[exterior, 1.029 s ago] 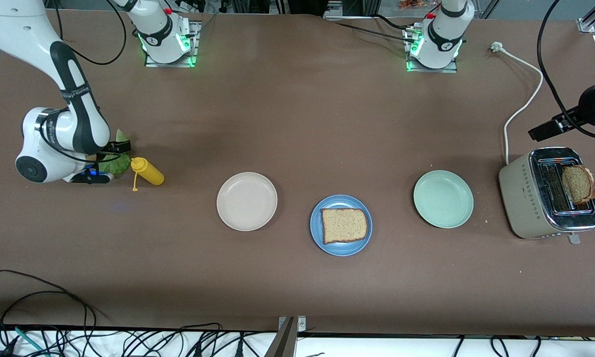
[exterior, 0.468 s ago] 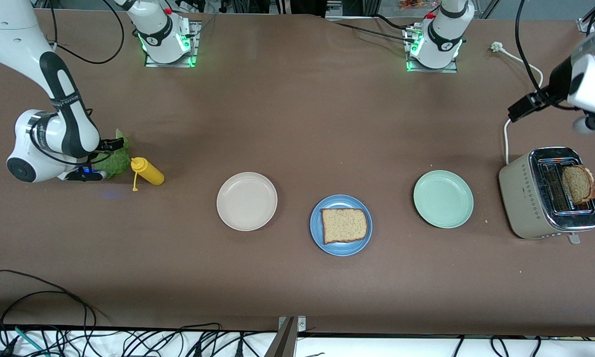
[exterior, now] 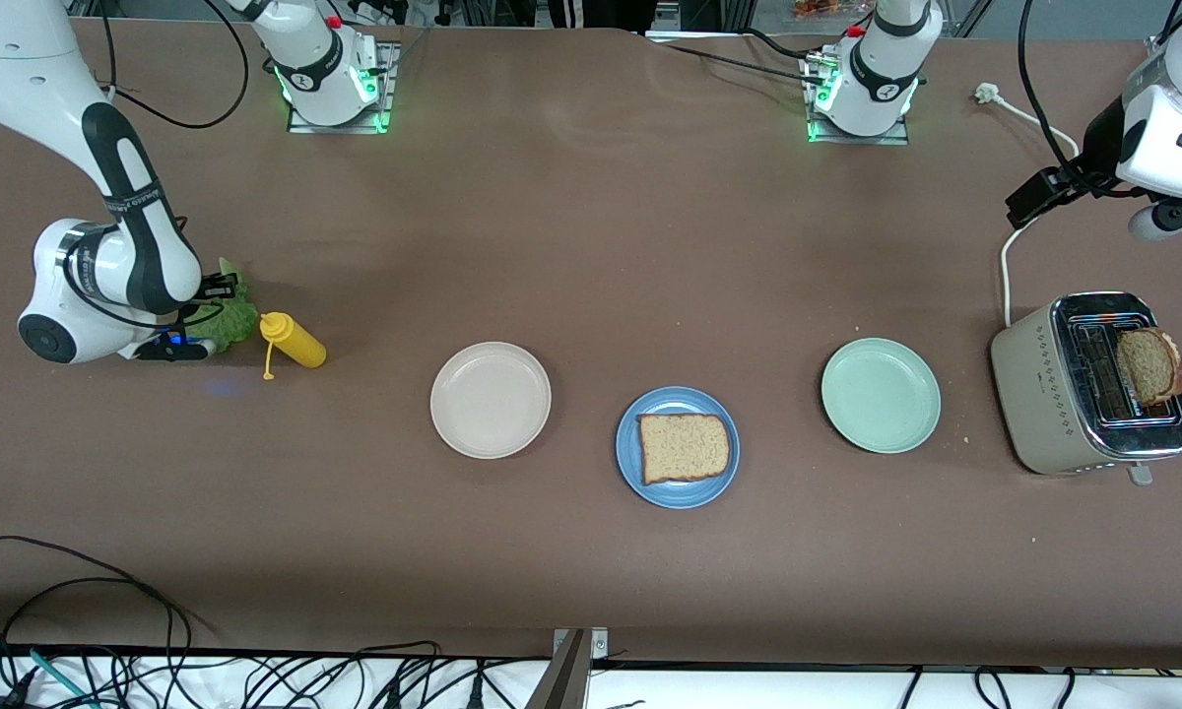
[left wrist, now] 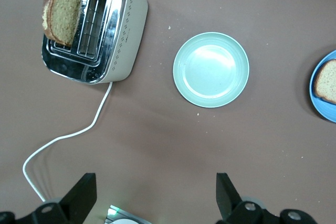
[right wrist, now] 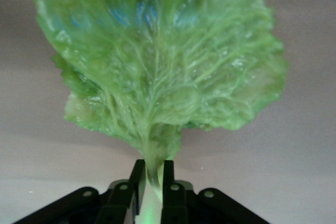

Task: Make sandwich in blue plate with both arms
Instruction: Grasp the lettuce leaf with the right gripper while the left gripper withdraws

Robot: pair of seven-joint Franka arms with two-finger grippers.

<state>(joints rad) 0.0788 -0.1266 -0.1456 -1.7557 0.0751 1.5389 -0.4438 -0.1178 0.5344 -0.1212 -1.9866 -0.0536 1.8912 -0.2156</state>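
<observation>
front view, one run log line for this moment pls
right gripper: shut on lettuce leaf | left gripper: open, above table | blue plate: one bread slice

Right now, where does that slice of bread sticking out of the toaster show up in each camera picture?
Front view: the bread slice stands in the toaster, at the left arm's end of the table.
Left wrist view: same bread slice, in the toaster's slot.
Right wrist view: not in it.
Shared landmark: the pale green plate beside the toaster.

Right gripper (right wrist: 152, 182) low at the right arm's end of the table, fingers (right wrist: 137, 179) pinched onto a lettuce stem (right wrist: 153, 158); left gripper (left wrist: 156, 195) raised high over the table, fingers (left wrist: 84, 192) spread wide apart, empty.
</observation>
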